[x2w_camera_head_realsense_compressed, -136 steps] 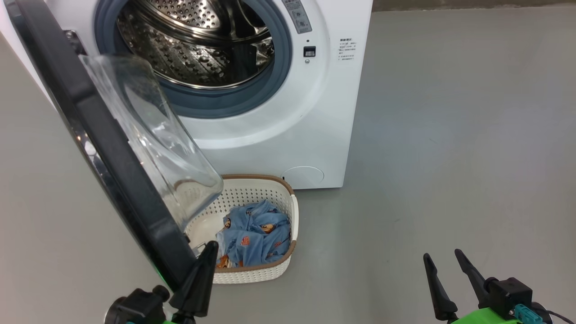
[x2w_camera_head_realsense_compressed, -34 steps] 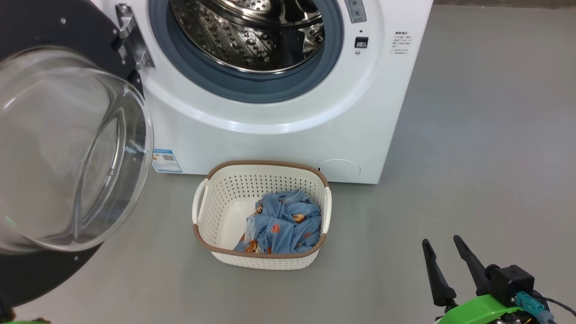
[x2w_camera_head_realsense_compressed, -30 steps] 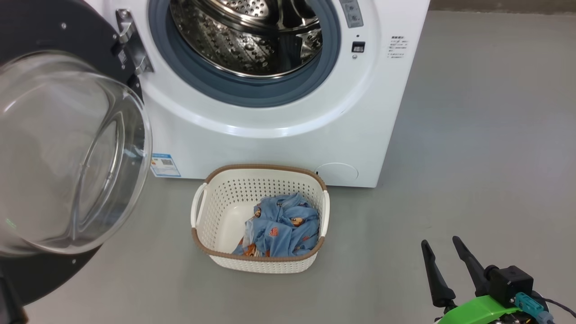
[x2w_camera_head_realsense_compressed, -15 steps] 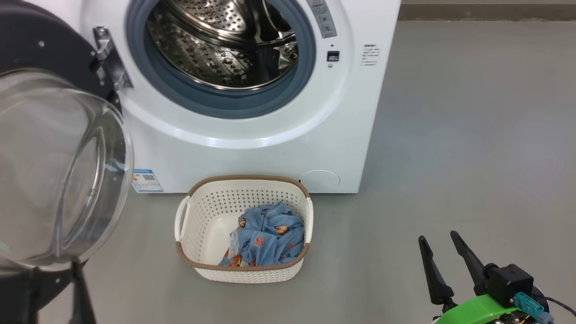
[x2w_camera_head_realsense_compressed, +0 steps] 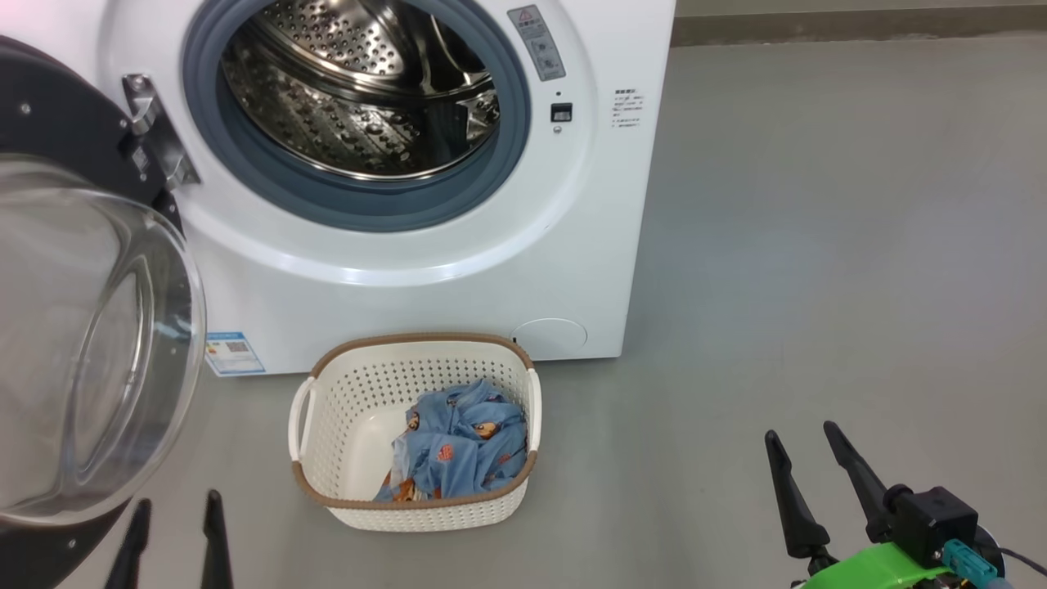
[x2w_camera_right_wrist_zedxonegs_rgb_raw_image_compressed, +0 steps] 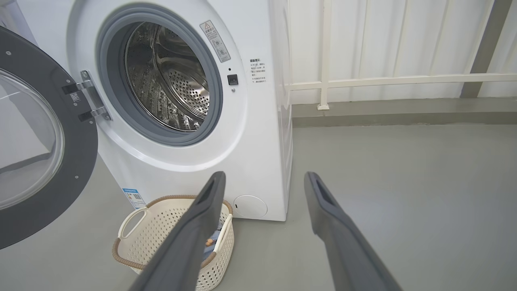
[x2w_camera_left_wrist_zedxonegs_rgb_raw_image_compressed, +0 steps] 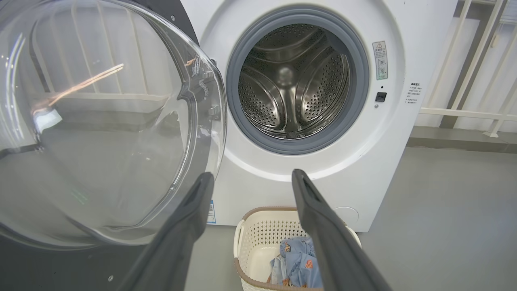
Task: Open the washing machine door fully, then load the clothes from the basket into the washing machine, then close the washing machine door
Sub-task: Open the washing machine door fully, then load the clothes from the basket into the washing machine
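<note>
Though its door hangs wide, washing machine (x2w_camera_head_realsense_compressed: 458, 270): white front-loader on the grey floor (x2w_camera_head_realsense_compressed: 818, 245); steel perforated drum (x2w_camera_head_realsense_compressed: 352, 90) open to view, ringed by a grey-blue gasket (x2w_camera_head_realsense_compressed: 360, 211).
washing machine door (x2w_camera_head_realsense_compressed: 82, 343): swung fully out to the robot's left on its hinge; black rim, bulging clear glass bowl facing the room.
basket (x2w_camera_head_realsense_compressed: 425, 515): cream perforated plastic with a brown rim, on the floor just in front of the machine, below the drum opening.
clothes (x2w_camera_head_realsense_compressed: 458, 450): light blue printed garment, bunched in the basket's right half.
right gripper (x2w_camera_head_realsense_compressed: 802, 433): low right in the head view, over the floor, well apart from the basket; fingers spread, nothing between them.
left gripper (x2w_camera_head_realsense_compressed: 177, 503): low left, just below the door's glass, near the basket; fingers spread, nothing held.
service flap (x2w_camera_head_realsense_compressed: 550, 338): round, on the machine's lower front, beside the basket's rim.
energy label (x2w_camera_head_realsense_compressed: 233, 353): blue sticker, opposite lower corner.
</note>
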